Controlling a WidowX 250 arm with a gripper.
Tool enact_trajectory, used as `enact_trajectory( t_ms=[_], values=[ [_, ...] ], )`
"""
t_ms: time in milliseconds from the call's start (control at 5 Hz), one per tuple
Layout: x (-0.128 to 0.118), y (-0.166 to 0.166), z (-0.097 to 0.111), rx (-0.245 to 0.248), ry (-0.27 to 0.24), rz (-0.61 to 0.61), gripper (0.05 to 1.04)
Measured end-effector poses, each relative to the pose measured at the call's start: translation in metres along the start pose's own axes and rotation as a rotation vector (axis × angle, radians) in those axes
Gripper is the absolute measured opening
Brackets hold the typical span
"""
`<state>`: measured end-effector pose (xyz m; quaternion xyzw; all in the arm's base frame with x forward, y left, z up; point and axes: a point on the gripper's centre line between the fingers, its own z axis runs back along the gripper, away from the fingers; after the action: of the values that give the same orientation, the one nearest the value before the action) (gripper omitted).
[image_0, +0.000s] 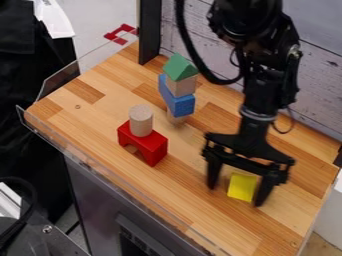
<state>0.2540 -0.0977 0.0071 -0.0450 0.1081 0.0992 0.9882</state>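
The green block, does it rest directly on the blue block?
No, a plain wooden block sits between the green block and the blue block.

The arch block (153, 150) is red, the small block (242, 186) yellow (bright), the triangular block (179, 67) green.

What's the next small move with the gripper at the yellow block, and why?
I'd probably close the gripper gently. Its open fingers straddle the yellow block, and a gap shows between the block and the finger nearer the red arch. I can't tell whether the other finger touches.
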Motion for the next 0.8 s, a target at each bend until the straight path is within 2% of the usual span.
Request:
enact_trajectory(
  t_ms=[200,400,600,800],
  values=[
    [-0.004,0.000,0.032,-0.007,-0.069,-0.011,0.999],
    [-0.013,0.008,0.080,0.019,-0.193,-0.010,0.999],
    [-0.013,0.012,0.112,0.046,-0.258,-0.029,0.999],
    [-0.012,0.023,0.121,0.075,-0.250,-0.013,0.999]
  ],
)
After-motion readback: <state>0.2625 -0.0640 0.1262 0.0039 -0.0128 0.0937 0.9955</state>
